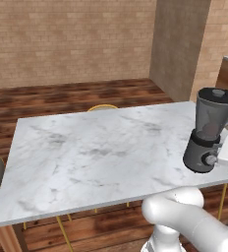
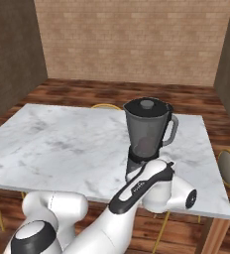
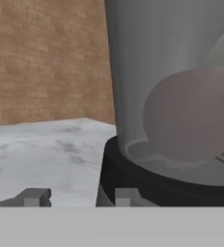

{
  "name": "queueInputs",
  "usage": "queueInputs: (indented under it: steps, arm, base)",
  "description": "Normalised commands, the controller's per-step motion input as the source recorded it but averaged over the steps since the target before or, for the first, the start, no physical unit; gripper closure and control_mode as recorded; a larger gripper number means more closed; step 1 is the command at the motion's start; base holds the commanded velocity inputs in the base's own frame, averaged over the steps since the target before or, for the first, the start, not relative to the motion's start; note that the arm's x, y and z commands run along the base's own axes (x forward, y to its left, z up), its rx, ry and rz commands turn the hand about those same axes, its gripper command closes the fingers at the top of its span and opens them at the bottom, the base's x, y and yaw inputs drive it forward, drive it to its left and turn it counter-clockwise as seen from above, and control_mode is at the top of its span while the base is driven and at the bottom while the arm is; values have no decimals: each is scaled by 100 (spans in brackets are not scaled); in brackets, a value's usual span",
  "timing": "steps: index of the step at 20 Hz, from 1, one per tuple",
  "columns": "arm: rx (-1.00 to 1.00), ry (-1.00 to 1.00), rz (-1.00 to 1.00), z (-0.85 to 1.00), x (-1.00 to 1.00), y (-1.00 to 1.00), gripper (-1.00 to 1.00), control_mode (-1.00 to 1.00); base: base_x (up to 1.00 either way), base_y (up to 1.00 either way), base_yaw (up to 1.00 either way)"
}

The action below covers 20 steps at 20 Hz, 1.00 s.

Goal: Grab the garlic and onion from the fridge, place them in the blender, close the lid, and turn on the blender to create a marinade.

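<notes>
- The blender (image 1: pixel 208 130) stands near the right edge of the marble table (image 1: pixel 86 152), the black lid (image 2: pixel 146 105) sitting on its jar.
- Through the smoky jar wall, the round reddish onion (image 3: pixel 191 113) rests at the bottom, with a paler lump just above it.
- The hand (image 3: pixel 75 197) sits low against the blender's dark base, fingers held well apart; I cannot tell whether they pinch the knob.

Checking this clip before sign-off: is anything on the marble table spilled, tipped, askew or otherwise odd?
Nothing stands out. The blender stands upright on the marble table, its lid seated flat on the jar. The onion sits inside at the bottom, with a paler item beside it. No spill shows on the table.
</notes>
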Motion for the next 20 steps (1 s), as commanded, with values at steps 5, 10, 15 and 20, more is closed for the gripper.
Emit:
queueInputs:
  steps: [5,10,15,20]
  arm:
    - [0,0,0,-7,40,0,-100,-100]
    - [0,0,0,-16,38,0,-100,-100]
    - [0,0,0,-17,31,0,-100,-100]
    - [0,0,0,-19,29,0,-100,-100]
  base:
    - [0,0,0]
    - [0,0,0]
    - [0,0,0]
    - [0,0,0]
